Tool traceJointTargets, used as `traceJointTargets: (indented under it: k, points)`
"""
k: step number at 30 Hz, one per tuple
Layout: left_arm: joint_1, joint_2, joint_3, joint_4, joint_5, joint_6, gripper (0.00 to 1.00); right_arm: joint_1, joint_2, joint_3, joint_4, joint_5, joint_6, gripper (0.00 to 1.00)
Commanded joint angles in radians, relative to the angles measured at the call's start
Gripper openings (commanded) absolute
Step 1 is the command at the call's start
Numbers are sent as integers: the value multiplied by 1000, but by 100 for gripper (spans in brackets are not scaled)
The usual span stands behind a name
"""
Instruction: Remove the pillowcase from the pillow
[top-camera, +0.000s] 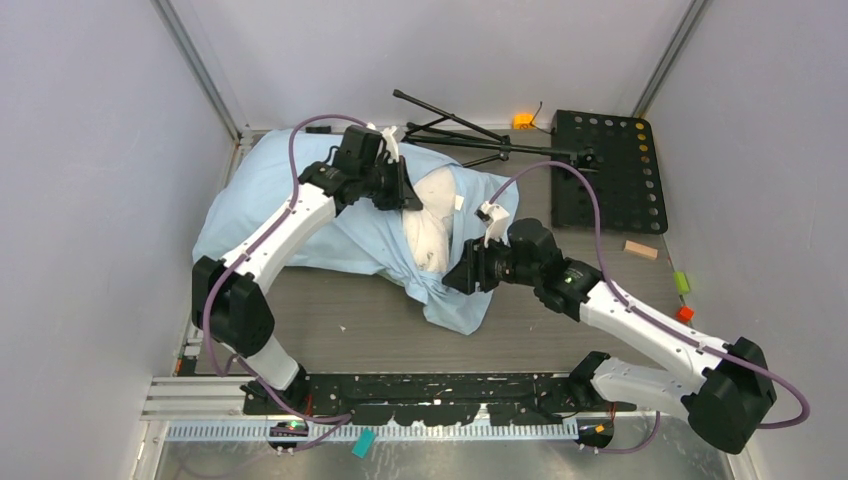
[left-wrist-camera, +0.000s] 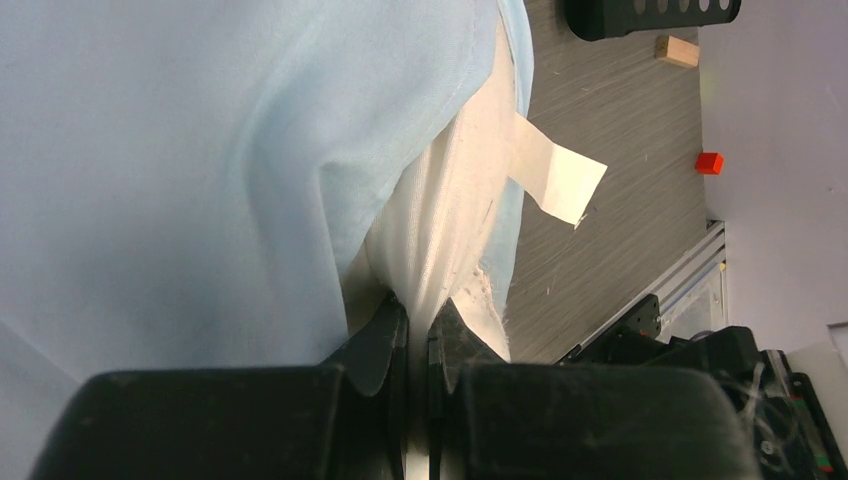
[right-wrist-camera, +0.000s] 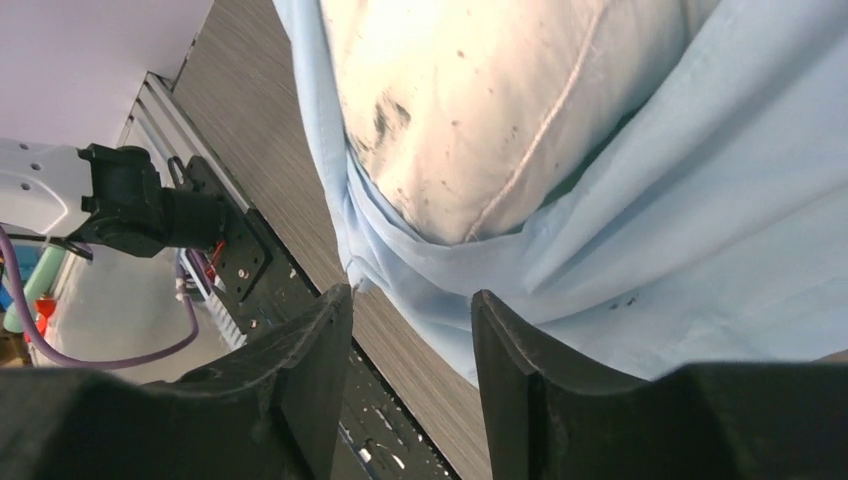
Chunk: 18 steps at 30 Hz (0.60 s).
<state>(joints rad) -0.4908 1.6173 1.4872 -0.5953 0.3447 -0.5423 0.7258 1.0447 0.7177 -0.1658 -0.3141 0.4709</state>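
Observation:
The light blue pillowcase (top-camera: 270, 200) lies across the back left of the table, opened at its right end. The white pillow (top-camera: 430, 225) with dark specks shows through the opening. My left gripper (top-camera: 405, 192) is at the pillow's far edge. In the left wrist view it (left-wrist-camera: 420, 325) is shut on a fold of the white pillow (left-wrist-camera: 450, 230), with the pillowcase (left-wrist-camera: 200, 150) to its left and a white tag (left-wrist-camera: 555, 178) hanging by. My right gripper (top-camera: 452, 275) is open and empty (right-wrist-camera: 410, 310) just short of the pillowcase's near hem (right-wrist-camera: 420, 260), below the pillow (right-wrist-camera: 480, 100).
A folded black tripod (top-camera: 450, 125) and a black perforated board (top-camera: 605, 170) lie at the back right. A wooden block (top-camera: 641, 249), a green piece (top-camera: 681, 282) and a red cube (top-camera: 685, 313) sit at the right. Grey walls close in on both sides.

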Motion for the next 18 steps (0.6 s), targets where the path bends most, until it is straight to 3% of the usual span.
traceJointTargets:
  k: [1,4,9,18]
  points:
    - [-14,-53,67,83,73,-9,0,6,12,82,65,15,-63,54]
    - [-21,-66,65,81,72,-10,0,6,72,119,71,31,-70,58]
    - [-26,-88,67,66,74,-6,0,5,130,127,149,43,-53,75]
    - [-26,-61,135,69,50,-10,0,31,212,0,279,-17,80,70]
